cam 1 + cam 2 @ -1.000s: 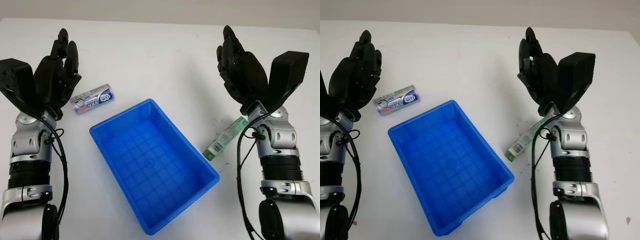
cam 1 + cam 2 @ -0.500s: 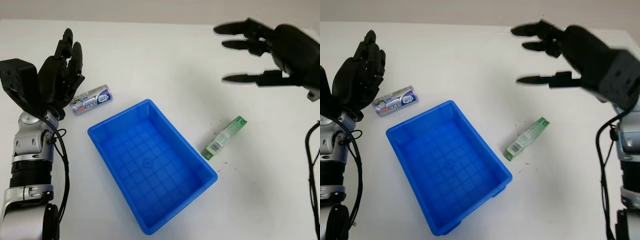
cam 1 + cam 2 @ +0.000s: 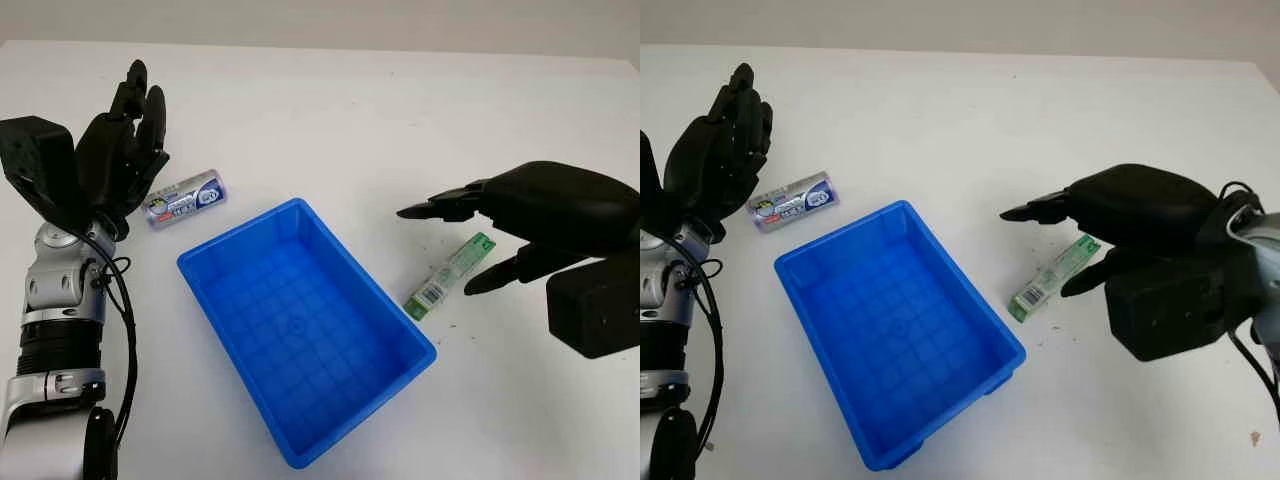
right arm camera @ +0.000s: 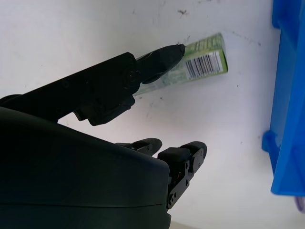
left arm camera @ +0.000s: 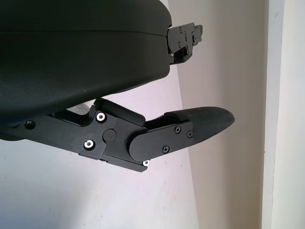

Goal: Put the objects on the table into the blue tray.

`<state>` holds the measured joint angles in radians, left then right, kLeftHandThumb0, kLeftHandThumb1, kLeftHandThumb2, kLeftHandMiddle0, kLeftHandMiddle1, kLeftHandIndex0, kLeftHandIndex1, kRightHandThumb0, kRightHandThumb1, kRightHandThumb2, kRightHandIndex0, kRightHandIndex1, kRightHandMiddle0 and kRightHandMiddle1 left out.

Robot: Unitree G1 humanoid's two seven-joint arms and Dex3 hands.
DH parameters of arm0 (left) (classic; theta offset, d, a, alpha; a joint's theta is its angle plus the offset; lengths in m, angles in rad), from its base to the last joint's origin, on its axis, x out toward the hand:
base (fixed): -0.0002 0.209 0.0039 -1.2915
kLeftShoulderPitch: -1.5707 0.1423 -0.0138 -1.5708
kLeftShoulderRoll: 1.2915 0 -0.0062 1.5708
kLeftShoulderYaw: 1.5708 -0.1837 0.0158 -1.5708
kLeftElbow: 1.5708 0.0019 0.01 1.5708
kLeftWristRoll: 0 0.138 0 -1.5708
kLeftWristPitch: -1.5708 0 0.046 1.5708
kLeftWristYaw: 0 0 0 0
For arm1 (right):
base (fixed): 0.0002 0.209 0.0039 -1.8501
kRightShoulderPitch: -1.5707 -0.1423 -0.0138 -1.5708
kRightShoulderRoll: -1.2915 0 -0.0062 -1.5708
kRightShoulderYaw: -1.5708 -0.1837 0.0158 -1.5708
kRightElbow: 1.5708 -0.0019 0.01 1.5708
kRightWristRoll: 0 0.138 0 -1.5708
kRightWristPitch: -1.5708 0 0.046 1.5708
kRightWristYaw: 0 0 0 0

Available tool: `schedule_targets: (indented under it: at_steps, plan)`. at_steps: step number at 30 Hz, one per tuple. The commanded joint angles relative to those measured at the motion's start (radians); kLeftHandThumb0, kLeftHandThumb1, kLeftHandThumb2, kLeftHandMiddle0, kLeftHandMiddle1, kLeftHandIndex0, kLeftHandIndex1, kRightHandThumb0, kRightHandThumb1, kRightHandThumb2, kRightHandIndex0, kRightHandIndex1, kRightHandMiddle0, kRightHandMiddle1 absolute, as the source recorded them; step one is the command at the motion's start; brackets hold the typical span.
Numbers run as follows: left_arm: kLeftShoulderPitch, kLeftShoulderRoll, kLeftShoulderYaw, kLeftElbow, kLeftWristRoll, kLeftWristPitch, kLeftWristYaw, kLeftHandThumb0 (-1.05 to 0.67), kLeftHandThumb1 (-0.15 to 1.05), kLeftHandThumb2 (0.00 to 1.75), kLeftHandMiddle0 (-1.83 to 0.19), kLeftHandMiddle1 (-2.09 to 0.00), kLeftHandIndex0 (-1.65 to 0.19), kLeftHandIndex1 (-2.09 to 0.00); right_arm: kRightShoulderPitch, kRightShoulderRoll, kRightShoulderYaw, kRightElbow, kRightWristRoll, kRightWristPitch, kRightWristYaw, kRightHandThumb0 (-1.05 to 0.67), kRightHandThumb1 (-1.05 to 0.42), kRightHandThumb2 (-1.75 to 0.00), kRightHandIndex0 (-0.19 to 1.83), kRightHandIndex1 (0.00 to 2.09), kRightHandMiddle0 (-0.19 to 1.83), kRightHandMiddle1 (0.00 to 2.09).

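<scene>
The blue tray sits in the middle of the white table with nothing inside it. A slim green box lies on the table just right of the tray. My right hand hovers over that box, open, with fingers on one side and the thumb on the other, not touching it. In the right wrist view the thumb tip points at the box's barcode end. A silver and purple can lies on its side left of the tray. My left hand stands raised beside the can, open.
The tray's right corner lies close to the green box. Small dark specks mark the table around the box. The table's far edge meets a pale wall.
My right hand came down from high at the back right, turned palm down and now hangs over the green box. The left arm, the can and the tray have stayed put.
</scene>
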<state>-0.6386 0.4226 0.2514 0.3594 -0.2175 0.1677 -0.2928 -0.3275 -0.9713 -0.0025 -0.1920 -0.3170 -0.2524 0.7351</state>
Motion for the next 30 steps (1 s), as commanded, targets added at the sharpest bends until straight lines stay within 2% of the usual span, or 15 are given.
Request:
schedule_targets:
  at_steps: [1,4,9,12,13,14,15,16,17,18,19,21,24,28,30]
  plan:
    - [-0.017,0.018,0.003,0.002,0.001,-0.005,-0.008,-0.71,1.05,0.65,0.19,0.00,0.19,0.00,0.012,0.006,0.017,-0.002,-0.006,0.004,0.006,-0.37,-0.84,-0.06,0.36,0.08,0.39,0.06]
    - [-0.012,0.025,0.005,0.004,0.001,-0.013,-0.019,-0.71,1.05,0.66,0.19,0.00,0.19,0.00,0.020,0.011,0.042,0.005,-0.030,-0.006,-0.002,-0.37,-0.85,-0.06,0.36,0.08,0.39,0.05]
    - [-0.008,0.029,0.008,0.007,-0.001,-0.013,-0.026,-0.70,1.05,0.66,0.19,0.00,0.19,0.00,0.061,0.018,0.070,0.052,-0.098,-0.095,-0.071,-0.38,-0.87,-0.06,0.41,0.10,0.42,0.07]
    - [-0.006,0.027,0.006,0.002,0.004,-0.010,-0.015,-0.70,1.05,0.66,0.19,0.00,0.19,0.00,0.084,0.027,0.084,0.112,-0.168,-0.193,-0.173,-0.34,-0.88,-0.06,0.49,0.14,0.50,0.11]
    - [-0.005,0.028,0.006,0.001,0.003,-0.008,-0.015,-0.70,1.05,0.66,0.19,0.00,0.19,0.00,0.087,0.030,0.087,0.141,-0.203,-0.241,-0.228,-0.34,-0.88,-0.06,0.55,0.20,0.53,0.18]
    - [-0.004,0.028,0.005,0.000,0.002,-0.005,-0.015,-0.70,1.05,0.65,0.19,0.00,0.19,0.00,0.089,0.035,0.088,0.181,-0.247,-0.300,-0.308,-0.34,-0.89,-0.06,0.53,0.41,0.46,0.47]
    - [-0.006,0.029,0.006,0.003,0.000,-0.006,-0.018,-0.71,1.05,0.65,0.19,0.00,0.19,0.00,0.086,0.035,0.093,0.219,-0.300,-0.348,-0.384,-0.35,-0.88,-0.05,0.42,0.90,0.39,0.89]
    - [-0.006,0.030,0.006,0.006,-0.001,-0.008,-0.020,-0.71,1.05,0.65,0.19,0.00,0.19,0.00,0.080,0.033,0.099,0.258,-0.346,-0.387,-0.450,-0.36,-0.89,-0.06,0.32,1.22,0.34,1.13]
    - [-0.006,0.030,0.007,0.007,-0.002,-0.009,-0.022,-0.71,1.05,0.64,0.19,0.00,0.19,0.00,0.072,0.029,0.107,0.299,-0.389,-0.423,-0.515,-0.38,-0.92,-0.06,0.23,1.56,0.28,1.46]
    - [-0.007,0.030,0.007,0.010,-0.001,-0.010,-0.023,-0.71,1.05,0.64,0.19,0.00,0.19,0.00,0.059,0.022,0.117,0.338,-0.440,-0.453,-0.582,-0.39,-0.93,-0.06,0.19,1.74,0.25,1.65]
    - [-0.008,0.031,0.007,0.014,0.000,-0.012,-0.023,-0.71,1.05,0.64,0.19,0.00,0.19,0.00,0.045,0.017,0.128,0.378,-0.486,-0.478,-0.647,-0.41,-0.95,-0.06,0.19,1.85,0.25,1.76]
    - [-0.011,0.033,0.007,0.019,0.002,-0.014,-0.024,-0.71,1.05,0.64,0.19,0.00,0.19,0.00,0.014,0.004,0.154,0.441,-0.596,-0.504,-0.784,-0.45,-1.01,-0.07,0.26,1.91,0.28,1.83]
    - [-0.015,0.036,0.004,0.028,0.005,-0.018,-0.030,-0.71,1.05,0.64,0.19,0.00,0.19,0.00,-0.051,-0.007,0.208,0.559,-0.737,-0.510,-0.993,-0.48,-1.04,-0.13,0.51,2.01,0.36,1.86]
    - [-0.018,0.036,-0.003,0.030,0.013,-0.019,-0.030,-0.72,1.05,0.65,0.19,0.00,0.19,0.00,-0.141,-0.005,0.275,0.719,-0.804,-0.495,-1.131,-0.49,-1.05,-0.22,0.64,2.09,0.38,2.06]
    - [-0.019,0.036,-0.007,0.029,0.017,-0.016,-0.031,-0.72,1.05,0.65,0.19,0.00,0.19,0.00,-0.184,-0.002,0.304,0.771,-0.817,-0.484,-1.159,-0.50,-1.05,-0.22,0.62,2.09,0.28,1.99]
